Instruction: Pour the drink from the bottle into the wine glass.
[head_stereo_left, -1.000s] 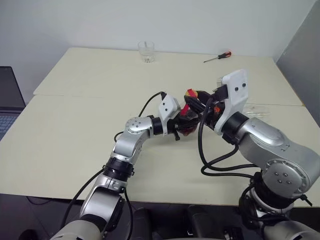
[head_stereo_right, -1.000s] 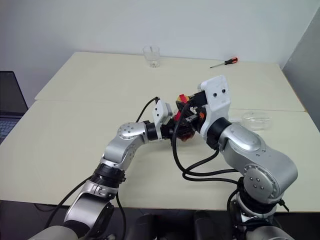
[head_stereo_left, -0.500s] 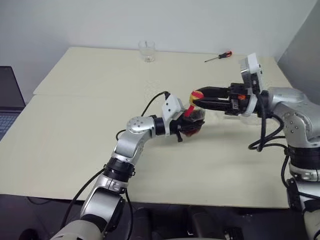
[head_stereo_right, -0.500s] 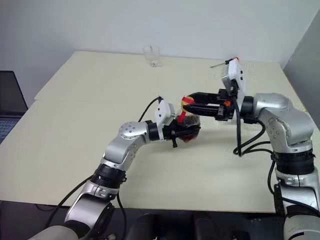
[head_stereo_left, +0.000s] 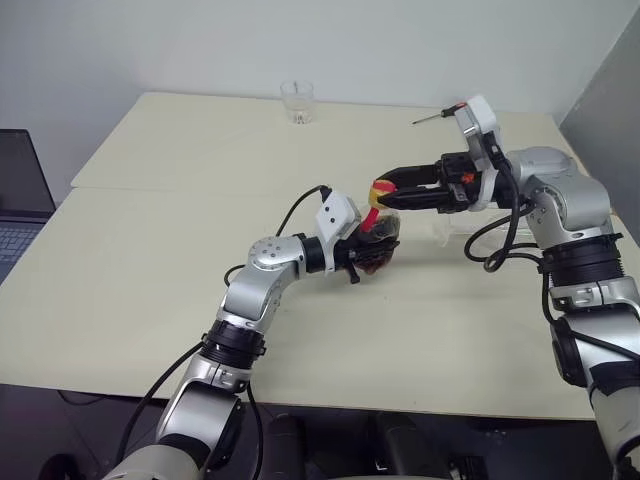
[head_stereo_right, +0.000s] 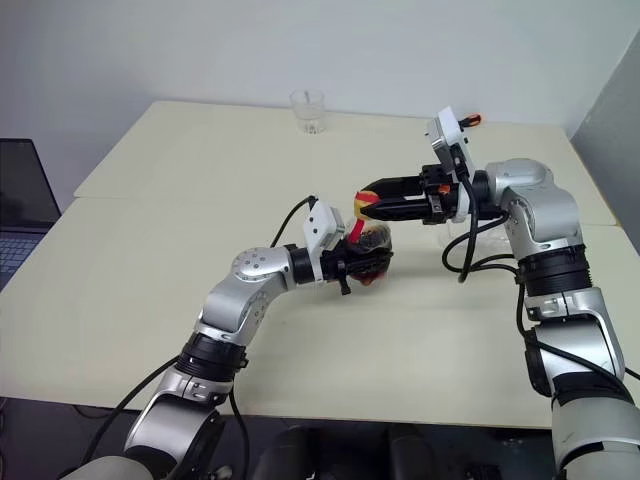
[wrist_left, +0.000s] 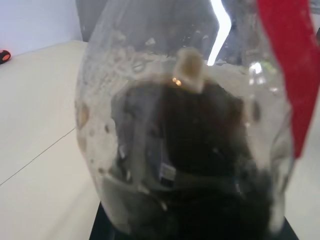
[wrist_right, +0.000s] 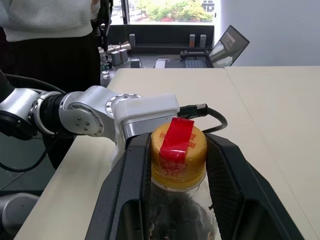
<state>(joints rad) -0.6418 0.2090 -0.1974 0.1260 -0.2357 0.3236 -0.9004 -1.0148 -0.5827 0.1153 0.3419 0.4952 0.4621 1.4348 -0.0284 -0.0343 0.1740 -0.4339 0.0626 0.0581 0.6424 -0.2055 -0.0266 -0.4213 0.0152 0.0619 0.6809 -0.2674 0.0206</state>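
The bottle (head_stereo_left: 380, 243) is a small round-bellied clear one with the dark drink (wrist_left: 200, 165) in its lower half. My left gripper (head_stereo_left: 372, 250) is shut on its belly and holds it just above the table, tilted a little. A red strip runs over its yellow cap (wrist_right: 179, 150). My right gripper (head_stereo_left: 384, 190) reaches in level from the right and is shut on that cap, one black finger on each side. The wine glass (head_stereo_left: 445, 232) shows as a clear shape on the table under my right gripper, mostly hidden by it.
A short clear tumbler (head_stereo_left: 296, 102) stands at the far edge of the cream table (head_stereo_left: 150, 260). A red-handled screwdriver (head_stereo_right: 470, 120) lies at the back right behind my right wrist. A laptop (head_stereo_left: 20, 190) sits off the table's left side. A person (wrist_right: 45, 20) stands beyond my left arm.
My right arm has swung out to the right and its wrist has turned, while its fingers stayed on the cap. The left gripper and the bottle have kept still.
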